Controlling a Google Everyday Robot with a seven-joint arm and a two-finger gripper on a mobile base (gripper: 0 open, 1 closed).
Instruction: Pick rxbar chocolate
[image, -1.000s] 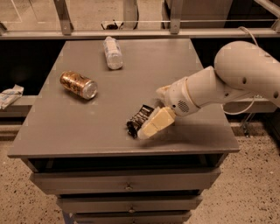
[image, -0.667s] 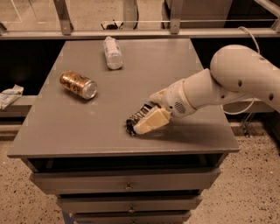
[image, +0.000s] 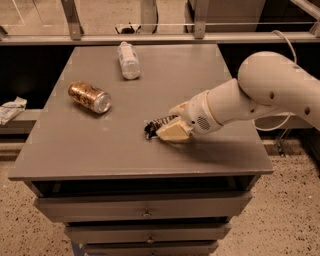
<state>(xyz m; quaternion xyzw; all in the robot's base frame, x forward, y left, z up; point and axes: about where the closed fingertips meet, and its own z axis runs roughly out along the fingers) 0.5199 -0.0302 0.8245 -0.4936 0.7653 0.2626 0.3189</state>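
Small flat snack bar in black crinkly wrapper (image: 154, 126) lies on the grey rectangular tabletop (image: 100, 150), right of centre. The white arm's cream gripper (image: 169, 129) is down on the bar's right end, covering it; can't tell if clamped or loose. Brown-gold drink can (image: 90, 96) on its side at left, clear plastic bottle (image: 129, 60) lying at back, both well apart from the bar

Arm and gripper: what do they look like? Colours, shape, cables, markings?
Arm: smooth white shell with fat rounded segments tapering to the wrist, and a few small dark dots. The wrist has a patch of tiny holes. A thin pale cable loops behind the big joint. Gripper, low over the table at the rxbar chocolate: cream-tan and blocky. No lettering visible.
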